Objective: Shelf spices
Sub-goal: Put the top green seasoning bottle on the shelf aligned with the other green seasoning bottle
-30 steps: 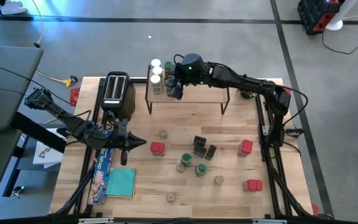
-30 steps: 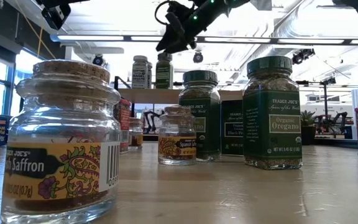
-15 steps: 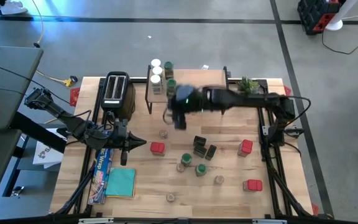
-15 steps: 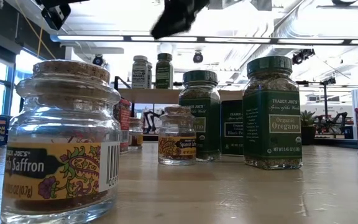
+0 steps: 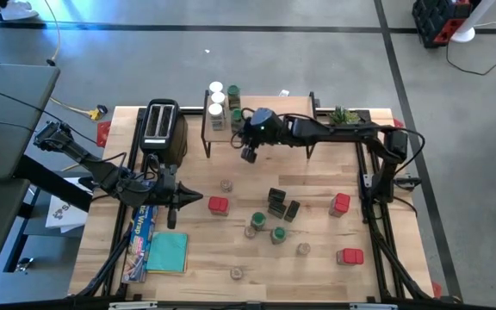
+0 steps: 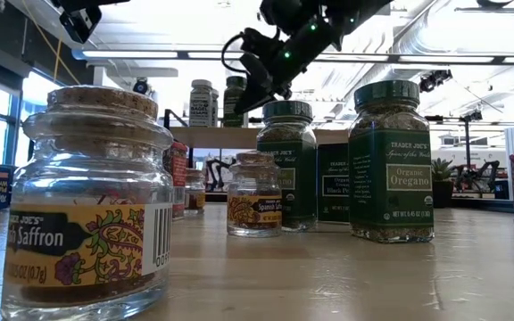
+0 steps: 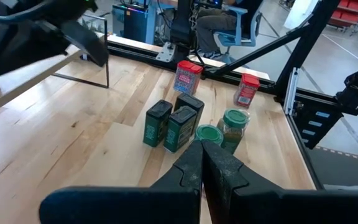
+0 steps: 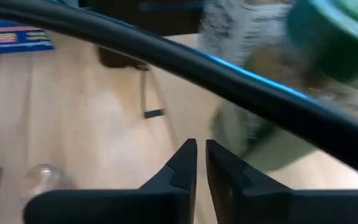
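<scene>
Five jars (image 5: 223, 105) stand upright at the left end of the shelf (image 5: 274, 110); the other spices (image 5: 276, 207) lie scattered mid-table.

The shelf (image 5: 269, 116) stands at the table's (image 5: 196, 275) far edge with jars (image 5: 222, 103) on its left end, the toaster (image 5: 162, 125) left of it, and more spices (image 5: 278, 215) scattered before it toward the near edge.

Green-lidded jar (image 8: 328, 37) blurred and cut off, partly behind black cable (image 8: 166, 59)
</scene>
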Controlling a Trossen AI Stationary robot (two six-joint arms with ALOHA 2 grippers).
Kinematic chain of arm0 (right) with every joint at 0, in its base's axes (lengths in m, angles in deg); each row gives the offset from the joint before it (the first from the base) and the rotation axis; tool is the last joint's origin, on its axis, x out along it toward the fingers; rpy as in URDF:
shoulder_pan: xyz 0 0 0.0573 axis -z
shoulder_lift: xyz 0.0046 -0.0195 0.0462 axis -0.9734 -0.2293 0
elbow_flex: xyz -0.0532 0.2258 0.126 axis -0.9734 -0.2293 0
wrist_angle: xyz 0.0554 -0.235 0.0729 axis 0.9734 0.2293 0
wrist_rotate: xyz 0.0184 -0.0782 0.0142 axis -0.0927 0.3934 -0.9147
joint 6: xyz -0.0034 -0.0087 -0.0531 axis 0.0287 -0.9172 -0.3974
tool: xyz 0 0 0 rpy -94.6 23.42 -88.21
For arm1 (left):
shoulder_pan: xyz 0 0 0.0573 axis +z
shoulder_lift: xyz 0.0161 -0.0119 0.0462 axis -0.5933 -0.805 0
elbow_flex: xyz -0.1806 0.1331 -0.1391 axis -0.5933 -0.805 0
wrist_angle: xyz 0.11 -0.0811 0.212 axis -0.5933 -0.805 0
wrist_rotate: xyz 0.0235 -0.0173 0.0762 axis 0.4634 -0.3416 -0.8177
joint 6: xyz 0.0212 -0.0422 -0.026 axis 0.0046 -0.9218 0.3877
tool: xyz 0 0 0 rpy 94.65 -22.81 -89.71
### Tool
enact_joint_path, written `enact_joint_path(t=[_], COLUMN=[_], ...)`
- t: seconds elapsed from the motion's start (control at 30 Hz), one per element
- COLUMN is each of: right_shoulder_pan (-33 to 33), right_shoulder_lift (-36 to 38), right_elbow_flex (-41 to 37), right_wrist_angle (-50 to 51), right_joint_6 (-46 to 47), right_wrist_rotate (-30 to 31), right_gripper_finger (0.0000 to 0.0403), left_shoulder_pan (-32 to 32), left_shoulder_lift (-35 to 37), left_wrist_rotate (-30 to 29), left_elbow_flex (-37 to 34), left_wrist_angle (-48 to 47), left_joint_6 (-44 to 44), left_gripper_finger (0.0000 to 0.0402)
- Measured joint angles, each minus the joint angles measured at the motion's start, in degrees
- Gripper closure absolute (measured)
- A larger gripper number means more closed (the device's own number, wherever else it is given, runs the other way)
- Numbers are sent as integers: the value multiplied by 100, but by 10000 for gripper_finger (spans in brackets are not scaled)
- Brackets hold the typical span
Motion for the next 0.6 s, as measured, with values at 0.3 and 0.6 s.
enact_joint_path(t=[0.3, 0.6], right_shoulder_pan=[303, 476], right_shoulder_lift=[0, -74], right_elbow_flex=[-4, -4], right_wrist_angle=[-291, -622], right_joint_6=[151, 234], right_wrist_rotate=[-18, -207], right_gripper_finger=[387, 387], left_shoulder_pan=[-1, -3], left_shoulder_lift=[0, 0], left_wrist_rotate=[-13, -15], left_elbow_flex=[0, 0], left_wrist_angle=[-1, -1], left_joint_6=[-49, -52], left_gripper_finger=[401, 401])
